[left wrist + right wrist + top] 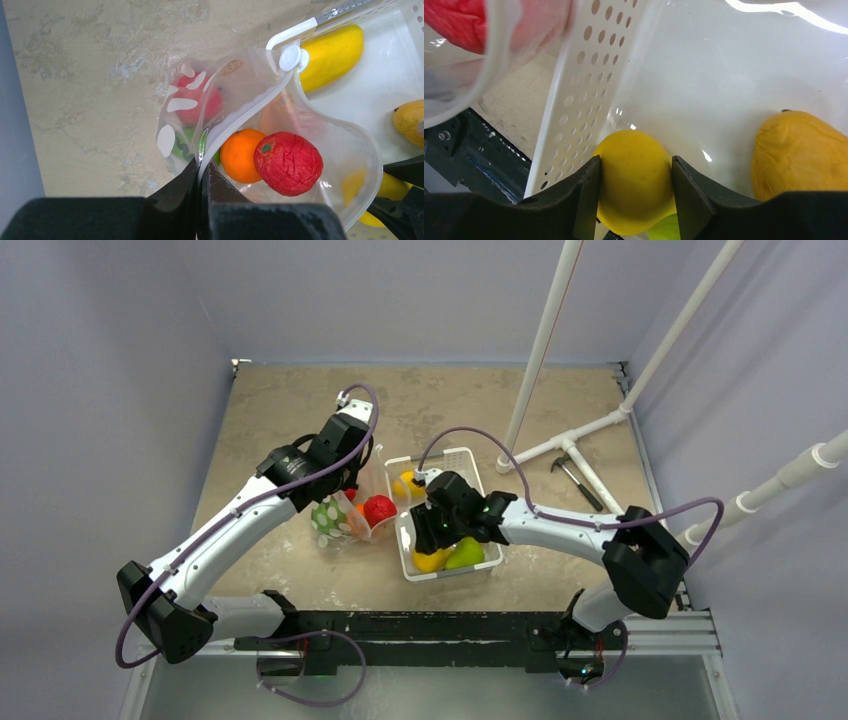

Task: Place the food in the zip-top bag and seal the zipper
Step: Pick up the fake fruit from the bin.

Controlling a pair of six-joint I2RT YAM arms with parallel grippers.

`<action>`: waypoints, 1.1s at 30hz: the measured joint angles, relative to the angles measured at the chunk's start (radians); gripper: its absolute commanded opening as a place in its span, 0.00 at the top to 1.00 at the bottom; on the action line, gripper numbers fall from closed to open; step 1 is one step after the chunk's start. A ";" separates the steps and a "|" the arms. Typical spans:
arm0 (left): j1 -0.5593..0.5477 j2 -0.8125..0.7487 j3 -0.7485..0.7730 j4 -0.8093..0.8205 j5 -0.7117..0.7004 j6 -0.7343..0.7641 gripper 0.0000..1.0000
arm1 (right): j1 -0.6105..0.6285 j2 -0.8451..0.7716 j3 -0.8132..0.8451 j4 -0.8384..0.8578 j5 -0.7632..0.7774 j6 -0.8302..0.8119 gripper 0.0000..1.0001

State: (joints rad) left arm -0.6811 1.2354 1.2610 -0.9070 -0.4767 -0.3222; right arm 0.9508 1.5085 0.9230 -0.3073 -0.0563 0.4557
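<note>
The right gripper [635, 167] is down inside the white tray [589, 75], its jaws about half closed with both pads pressed to the sides of a yellow fruit [634, 200]. That fruit sits squarely between the fingers, close to the tray's perforated wall, and a second yellow fruit [799, 155] lies apart from it on the tray floor. The left gripper [200, 172] is pinched fully closed on the zipper [250, 112] of the zip-top bag [325, 135], whose open mouth — a red fruit [287, 162] and an orange fruit [242, 155] inside — is just beside the tray.
</note>
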 measured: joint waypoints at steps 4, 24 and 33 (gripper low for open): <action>0.000 0.000 0.000 0.000 0.000 0.000 1.00 | 0.000 -0.031 0.029 -0.041 0.026 0.010 0.76; 0.000 0.000 0.000 -0.001 0.000 0.000 1.00 | 0.000 -0.099 0.296 -0.210 0.260 0.054 0.80; 0.000 0.000 0.000 -0.003 0.002 0.000 1.00 | 0.000 -0.101 0.444 -0.188 0.278 0.035 0.80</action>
State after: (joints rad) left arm -0.6811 1.2354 1.2610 -0.9096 -0.4751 -0.3225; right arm 0.9512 1.4075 1.3670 -0.4950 0.2222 0.4911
